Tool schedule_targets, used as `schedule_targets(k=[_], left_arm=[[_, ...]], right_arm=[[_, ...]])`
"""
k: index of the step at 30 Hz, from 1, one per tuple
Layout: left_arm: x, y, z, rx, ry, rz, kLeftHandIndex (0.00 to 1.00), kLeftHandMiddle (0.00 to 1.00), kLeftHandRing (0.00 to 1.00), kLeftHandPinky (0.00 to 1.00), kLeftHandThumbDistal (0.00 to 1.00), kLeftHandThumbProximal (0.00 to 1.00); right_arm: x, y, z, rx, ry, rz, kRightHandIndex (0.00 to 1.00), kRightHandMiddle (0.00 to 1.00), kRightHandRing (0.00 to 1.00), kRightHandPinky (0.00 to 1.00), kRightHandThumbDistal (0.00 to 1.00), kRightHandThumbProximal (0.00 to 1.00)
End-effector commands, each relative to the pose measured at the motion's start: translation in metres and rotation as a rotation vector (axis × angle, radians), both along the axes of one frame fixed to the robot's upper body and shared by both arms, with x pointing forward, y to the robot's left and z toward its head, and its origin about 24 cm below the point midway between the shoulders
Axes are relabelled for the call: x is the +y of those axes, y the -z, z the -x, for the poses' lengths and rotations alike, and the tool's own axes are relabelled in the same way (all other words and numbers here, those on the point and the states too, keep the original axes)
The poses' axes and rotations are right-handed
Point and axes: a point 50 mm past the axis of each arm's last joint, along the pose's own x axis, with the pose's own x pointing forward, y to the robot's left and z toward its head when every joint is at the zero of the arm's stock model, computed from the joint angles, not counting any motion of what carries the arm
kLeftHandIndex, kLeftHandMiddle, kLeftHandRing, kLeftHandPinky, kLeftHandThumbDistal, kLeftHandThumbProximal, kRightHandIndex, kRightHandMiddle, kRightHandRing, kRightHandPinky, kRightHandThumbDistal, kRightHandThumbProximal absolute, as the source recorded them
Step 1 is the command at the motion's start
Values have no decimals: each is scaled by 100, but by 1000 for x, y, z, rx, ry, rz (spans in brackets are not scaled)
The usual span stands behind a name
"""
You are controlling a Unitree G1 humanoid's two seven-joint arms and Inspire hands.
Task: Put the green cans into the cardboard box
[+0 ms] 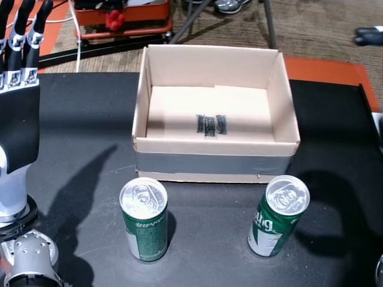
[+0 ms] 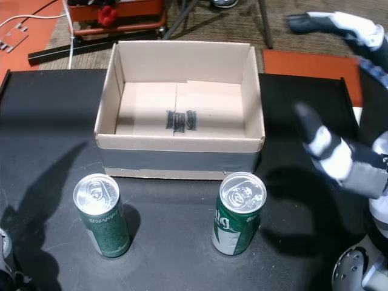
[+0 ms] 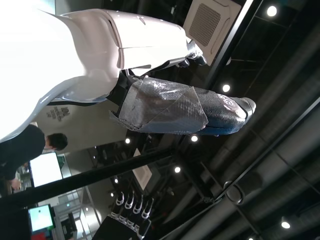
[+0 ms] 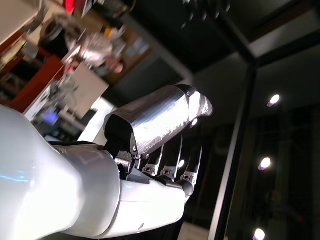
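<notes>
Two green cans stand upright on the black surface [image 1: 78,131], left can [image 1: 144,219] and right can [image 1: 278,215], just near of the empty cardboard box [image 1: 215,107]. Left hand [image 1: 19,72] hovers far left, fingers straight, holding nothing. Right hand [image 2: 342,160] hangs at right, fingers spread, empty.

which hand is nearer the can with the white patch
Right. The right hand hovers open just right of that can; the left hand is raised at the table's far left edge.
</notes>
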Motion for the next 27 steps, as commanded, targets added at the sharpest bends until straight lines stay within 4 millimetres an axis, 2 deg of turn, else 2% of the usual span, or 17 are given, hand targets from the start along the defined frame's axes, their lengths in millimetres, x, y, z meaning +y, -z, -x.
schedule_targets(k=[1,2,5,7,10,16,19,21,27], left_arm=[[2,2,1,5,-5,-13,100,100,100,100,65,85],[2,2,2,8,-12,-15,100,100,100,100,65,85],[3,2,2,12,-10,-12,100,100,100,100,67,84],[3,2,3,13,-12,-10,100,100,100,100,67,84],[3,2,3,9,-18,-12,100,100,100,100,66,84],[3,2,2,1,-2,3,100,100,100,100,62,85],[4,2,2,4,0,2,100,100,100,100,64,85],[4,2,2,7,1,0,100,100,100,100,64,85],[4,3,1,10,5,1,100,100,100,100,64,83]], right_arm=[[-5,3,1,9,35,9,58,64,67,72,84,36],[-7,3,0,38,29,6,58,65,68,72,97,34],[-13,3,-3,117,-28,-48,52,61,65,69,100,30],[-15,3,-4,136,-60,-80,50,60,65,69,100,34],[-16,4,-5,141,-67,-97,49,60,65,70,100,43],[-15,7,-9,124,-70,-77,57,67,70,74,100,64],[-15,8,-11,109,-70,-74,58,68,71,74,100,69],[-15,7,-10,111,-62,-67,58,66,69,74,100,68],[-15,9,-9,136,-34,-72,54,62,65,72,100,53]])
